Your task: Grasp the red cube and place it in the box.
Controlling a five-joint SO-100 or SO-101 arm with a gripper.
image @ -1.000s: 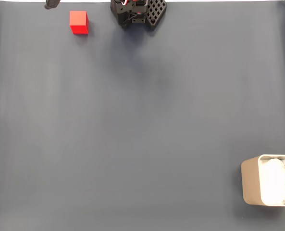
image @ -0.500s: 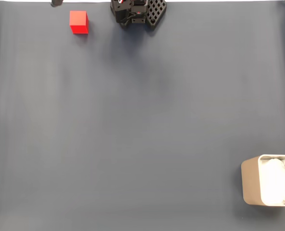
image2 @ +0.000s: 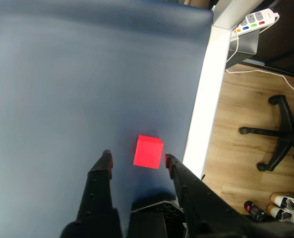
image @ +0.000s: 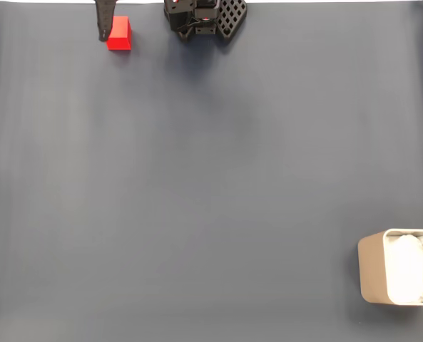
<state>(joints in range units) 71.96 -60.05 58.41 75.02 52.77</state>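
**Open gripper closing in on cube at mat edge**

In the wrist view, the gripper [image2: 137,159] points toward 12 o'clock, fingers spread, empty, with the cube [image2: 148,151] just ahead between the tips. The cube sits beside the mat's edge at 3 o'clock; a nudge could push it off. The box [image: 371,274] waits at 4 o'clock in the fixed view.

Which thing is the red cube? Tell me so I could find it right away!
Look at the big dark blue table mat in the fixed view and go to its top edge, left of the black robot base. There sits the red cube, with a dark gripper finger right beside it. It is the one bright red thing on the mat, far from the pale box in the bottom right corner.
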